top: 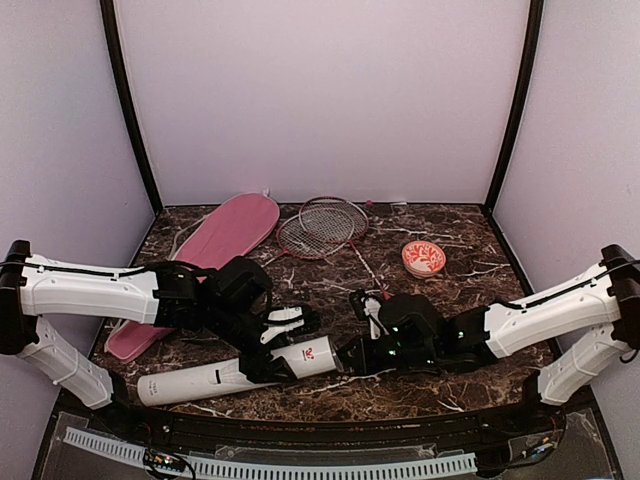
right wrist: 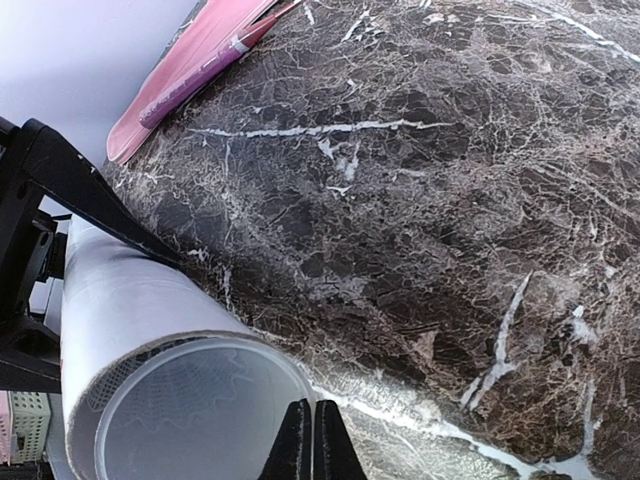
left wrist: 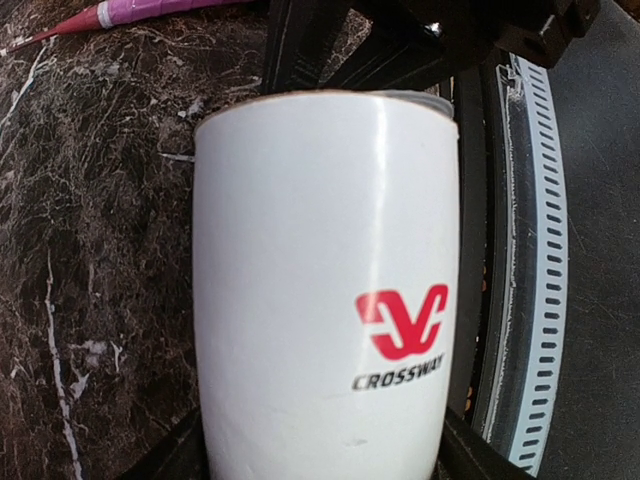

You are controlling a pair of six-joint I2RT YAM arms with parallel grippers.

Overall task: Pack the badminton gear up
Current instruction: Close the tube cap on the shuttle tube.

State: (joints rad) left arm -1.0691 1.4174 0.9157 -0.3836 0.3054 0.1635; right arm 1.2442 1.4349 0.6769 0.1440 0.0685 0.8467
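- The left pincer (left wrist: 322, 462) is clamped on the tube (left wrist: 320, 250), with a dark finger against each side of its white wall. The tube is held up off the marble table (left wrist: 90, 250).
- Just ahead of that grip, the tube's wall carries a red logo (left wrist: 402, 320) (the word CROSSWAY is printed under it).
- The right pincer (right wrist: 312, 440) has its fingers pressed together with nothing seen between them. Its tips sit right at the lower rim of the tube's open mouth, and I cannot tell whether they touch it.
- The two pincers face each other along the tube, the left gripping near the open end and the right at the mouth itself.
- Farther ahead of the right pincer, across bare marble, a pink handle (right wrist: 195, 75) on a red shaft lies along the edge of the pink bag (right wrist: 200, 40). I cannot tell whether it lies on the bag or beside it.
- Far beyond both pincers, near the back wall, the two rackets (top: 322, 228) lie with their red-framed heads overlapping. The bag is just to their left.
- To the right of the rackets is a small round red-and-white thing (top: 423, 258), well apart from either pincer.
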